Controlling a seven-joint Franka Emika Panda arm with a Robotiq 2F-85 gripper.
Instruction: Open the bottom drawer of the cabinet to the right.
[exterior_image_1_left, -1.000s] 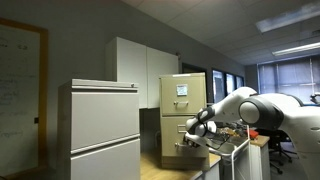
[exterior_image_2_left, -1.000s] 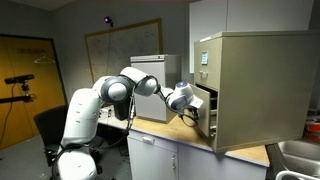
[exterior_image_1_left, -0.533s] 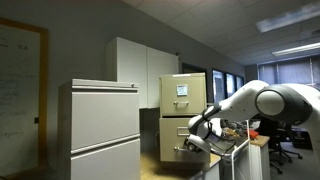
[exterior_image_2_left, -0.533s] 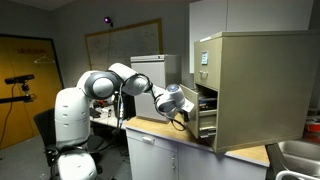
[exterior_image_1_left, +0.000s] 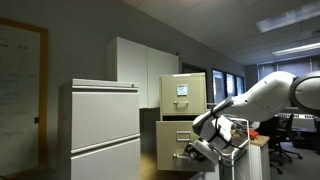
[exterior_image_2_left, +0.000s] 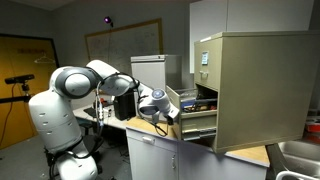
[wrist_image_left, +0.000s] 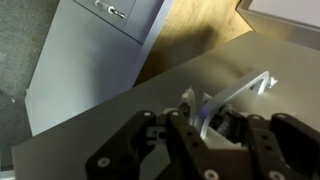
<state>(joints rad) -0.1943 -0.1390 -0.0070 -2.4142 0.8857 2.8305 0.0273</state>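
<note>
Cabinet (exterior_image_2_left: 255, 85): matt tan painted metal. Handle (wrist_image_left: 240, 90): bright bare metal. Surface (wrist_image_left: 200, 25), upper centre of wrist view: wood-grain.

office interior, identified by a tan filing cabinet (exterior_image_1_left: 183, 92), a pale grey drawer cabinet (exterior_image_1_left: 100, 125), tall white cupboards (exterior_image_1_left: 140, 65), a wall-mounted whiteboard (exterior_image_1_left: 15, 80), recessed ceiling light panels (exterior_image_1_left: 290, 20) and grey painted walls.

The bottom drawer (exterior_image_2_left: 197, 122) juts from the cabinet (exterior_image_2_left: 255, 85) over the worktop (exterior_image_2_left: 245, 157), blocking the space before it; the gripper (exterior_image_2_left: 170, 112), jaws pinching the handle (wrist_image_left: 240, 88), fills its front.
</note>
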